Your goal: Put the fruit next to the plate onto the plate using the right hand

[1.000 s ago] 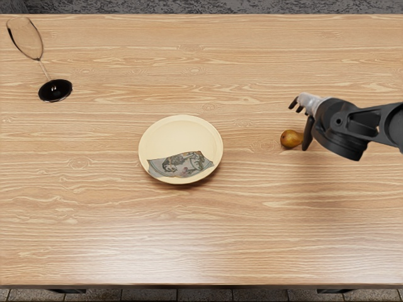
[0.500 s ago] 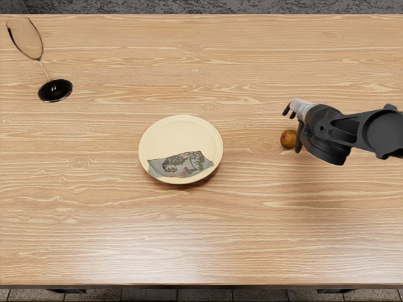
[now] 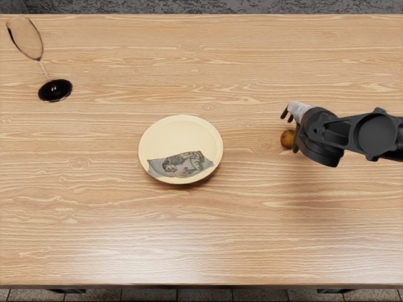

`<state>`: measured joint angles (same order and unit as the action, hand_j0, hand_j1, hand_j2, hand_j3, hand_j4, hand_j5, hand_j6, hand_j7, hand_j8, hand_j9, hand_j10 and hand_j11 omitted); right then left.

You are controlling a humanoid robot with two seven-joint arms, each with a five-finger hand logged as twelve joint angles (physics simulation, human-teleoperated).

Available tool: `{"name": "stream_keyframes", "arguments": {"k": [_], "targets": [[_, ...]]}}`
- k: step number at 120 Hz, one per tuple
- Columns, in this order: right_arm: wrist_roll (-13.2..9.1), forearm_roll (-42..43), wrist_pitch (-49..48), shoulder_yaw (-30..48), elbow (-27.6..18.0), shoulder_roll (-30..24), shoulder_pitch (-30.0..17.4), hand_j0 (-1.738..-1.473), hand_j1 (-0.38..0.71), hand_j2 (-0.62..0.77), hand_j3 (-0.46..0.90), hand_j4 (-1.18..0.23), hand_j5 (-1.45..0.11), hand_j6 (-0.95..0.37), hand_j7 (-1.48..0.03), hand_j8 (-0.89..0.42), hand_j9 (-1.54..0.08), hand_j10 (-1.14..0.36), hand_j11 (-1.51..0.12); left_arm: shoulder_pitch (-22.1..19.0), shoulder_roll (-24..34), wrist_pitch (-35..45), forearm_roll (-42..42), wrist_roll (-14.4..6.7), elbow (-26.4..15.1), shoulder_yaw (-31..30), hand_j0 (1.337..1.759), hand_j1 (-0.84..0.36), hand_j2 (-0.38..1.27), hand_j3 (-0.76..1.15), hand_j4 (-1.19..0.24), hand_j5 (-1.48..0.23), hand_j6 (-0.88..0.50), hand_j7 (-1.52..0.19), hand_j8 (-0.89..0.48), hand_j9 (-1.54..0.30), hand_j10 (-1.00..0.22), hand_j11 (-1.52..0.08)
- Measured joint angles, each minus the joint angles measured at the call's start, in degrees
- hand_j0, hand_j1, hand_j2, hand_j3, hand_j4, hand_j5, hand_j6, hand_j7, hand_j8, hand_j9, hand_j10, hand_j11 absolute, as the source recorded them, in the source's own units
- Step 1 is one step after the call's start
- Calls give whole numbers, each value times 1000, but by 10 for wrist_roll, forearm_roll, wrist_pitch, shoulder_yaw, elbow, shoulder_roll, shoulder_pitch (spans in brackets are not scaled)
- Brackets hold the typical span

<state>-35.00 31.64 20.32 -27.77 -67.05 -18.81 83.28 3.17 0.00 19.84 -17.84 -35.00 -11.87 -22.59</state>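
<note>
- Head view, only cam: wooden tabletop (image 3: 189, 239) fills the pic, seen from above at a slant.
- Plate (image 3: 179, 132): round, cream, approx. mid-tabletop; a grey patterned patch (image 3: 181, 163) lies on its near part.
- Fruit (image 3: 287, 138): small, yellow-brown, on the tabletop to the plate's right, well apart from it, not on the plate; its right side is hidden behind the hand.
- Right hand (image 3: 296, 118): arm comes in from the pic's right edge, dark w/ a bulky round wrist; hand sits right at the fruit, over its right and far side.
- Fingers: can't tell if they're closed on the fruit or loose beside it, as the wrist blocks the view.
- Wine glass (image 3: 39, 60): far-left corner, dark foot, well apart from everything else.
</note>
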Motion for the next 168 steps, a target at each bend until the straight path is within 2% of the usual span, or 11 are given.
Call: {"name": "stream_keyframes", "arguments": {"k": [78,168], "targets": [[0,2,1,0,9,10,-13,-1658,123,-77,0,-395,-513,-396,-513,-396,-513,-395,-513,0,0,0,0,0,0,0,1658,349,1,0,0,0,-1,0,-1,0,0,0],[0,3,1,-5,9,12,-13,-1658,180,-86,0,-446,-572,-445,-575,-447,-572,-387,-575,0,0,0,0,0,0,0,1658,349,1,0,0,0,-1,0,-1,0,0,0]]}}
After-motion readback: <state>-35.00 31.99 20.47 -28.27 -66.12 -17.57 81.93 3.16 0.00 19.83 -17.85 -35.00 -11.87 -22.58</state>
